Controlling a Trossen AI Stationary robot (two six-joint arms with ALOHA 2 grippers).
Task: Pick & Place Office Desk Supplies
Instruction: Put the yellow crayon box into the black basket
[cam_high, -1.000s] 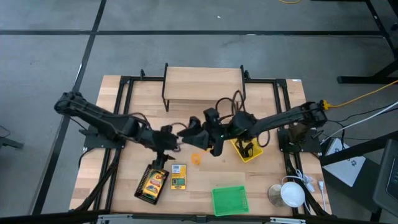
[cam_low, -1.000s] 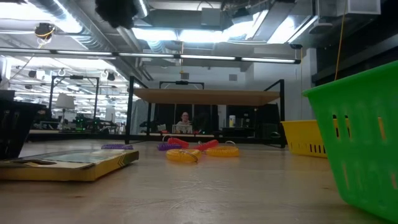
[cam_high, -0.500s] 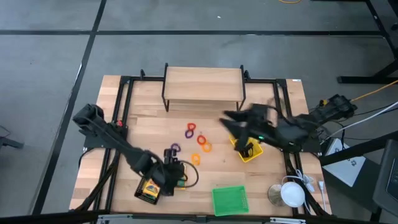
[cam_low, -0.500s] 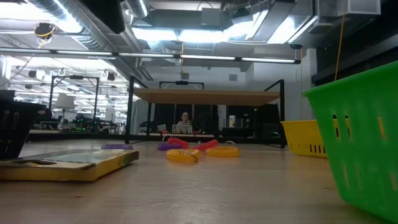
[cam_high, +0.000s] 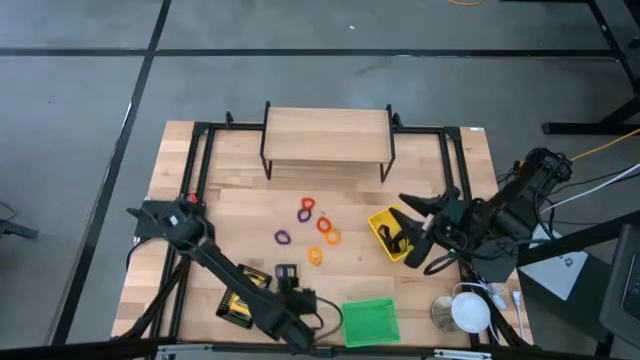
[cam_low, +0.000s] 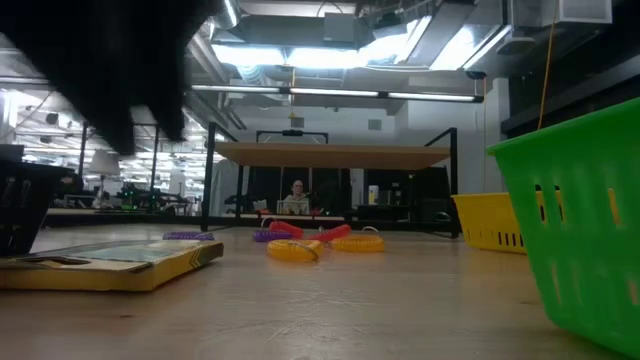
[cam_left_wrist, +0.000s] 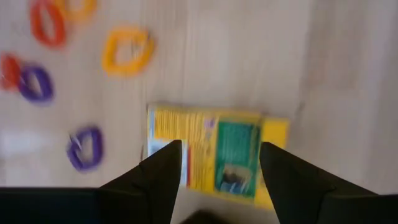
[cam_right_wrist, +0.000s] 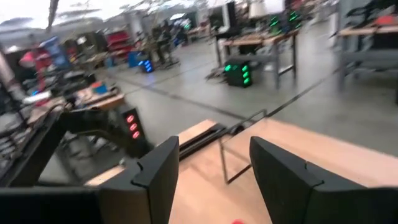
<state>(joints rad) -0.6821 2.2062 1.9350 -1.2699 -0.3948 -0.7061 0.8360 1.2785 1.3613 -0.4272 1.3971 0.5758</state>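
Several thin rings lie flat on the table's middle: purple, red, orange and yellow. They also show in the low view. A small yellow printed box lies flat under my left gripper. That gripper is open and hovers above the box near the table's near edge. A black basket with a yellow pack in it lies beside it. Black clips sit in the yellow bin. My right gripper is open, raised by the yellow bin's right side.
A green bin stands at the near edge, right of the left gripper. A raised wooden shelf spans the far side. A white cup and small items sit at the near right corner. Bare wood lies between the rings and the green bin.
The left gripper has swung from the table's middle toward the near edge and now hangs over the small yellow box. The right gripper has drawn back from the middle toward the right edge. The rings, covered before by both grippers, now lie in plain sight.
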